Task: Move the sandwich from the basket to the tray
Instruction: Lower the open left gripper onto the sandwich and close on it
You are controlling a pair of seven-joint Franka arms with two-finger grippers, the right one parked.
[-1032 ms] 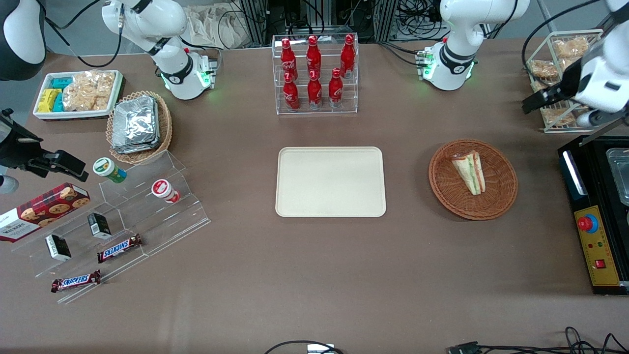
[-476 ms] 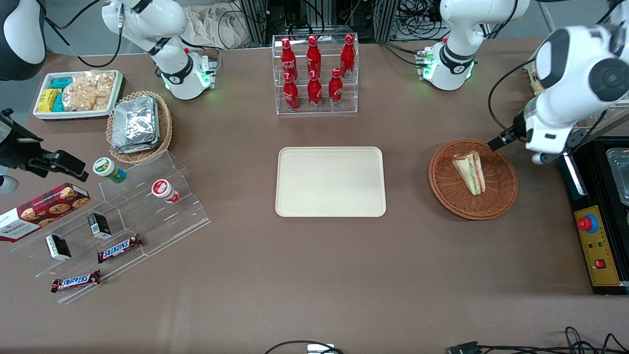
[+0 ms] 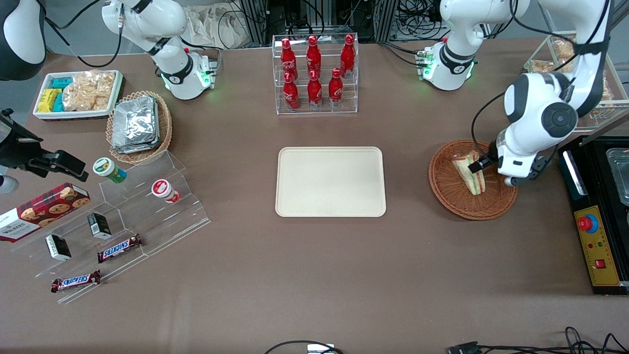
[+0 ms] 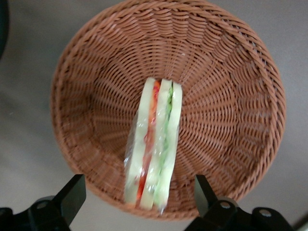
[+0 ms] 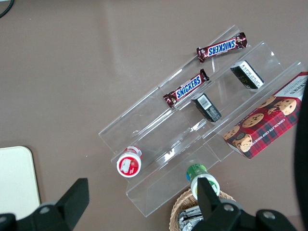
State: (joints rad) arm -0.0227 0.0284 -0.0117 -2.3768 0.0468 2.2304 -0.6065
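Hovering above basket (image 3: 472, 179), gripper (image 4: 139, 199) was spread wide, empty, straddling sandwich (image 4: 154, 144). Sandwich lay in basket, ungrasped. Tray (image 3: 330, 181), beside basket, held nothing; lift and transfer remained.

Front overhead, wrist close above basket (image 4: 96, 72)
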